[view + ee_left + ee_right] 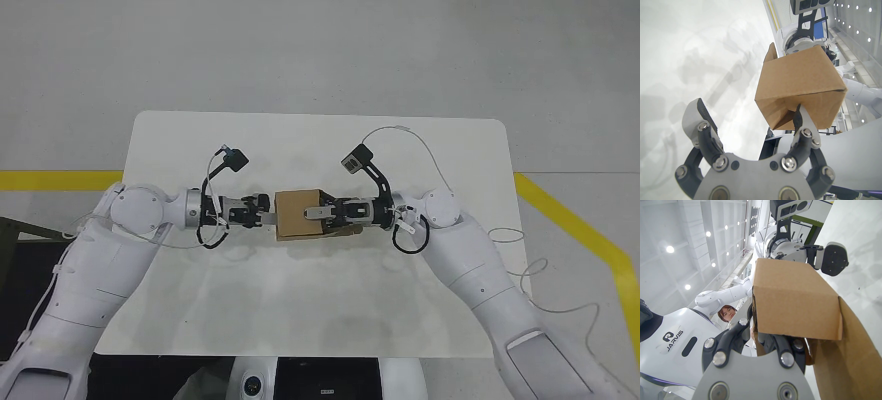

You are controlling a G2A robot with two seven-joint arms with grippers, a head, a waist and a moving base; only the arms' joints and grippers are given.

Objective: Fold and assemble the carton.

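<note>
My left gripper is released, its fingers wide apart. One fingertip touches the seam on the folded end of the carton, and the other stands free over the table. In the top view this gripper sits at the carton's 9 o'clock. My right gripper is at the carton's 3 o'clock and is clenched on the carton's wall, one finger outside and one inside; I cannot see the tips behind the cardboard. A flap stands open at this end. The carton is about the middle of the table, between both grippers.
</note>
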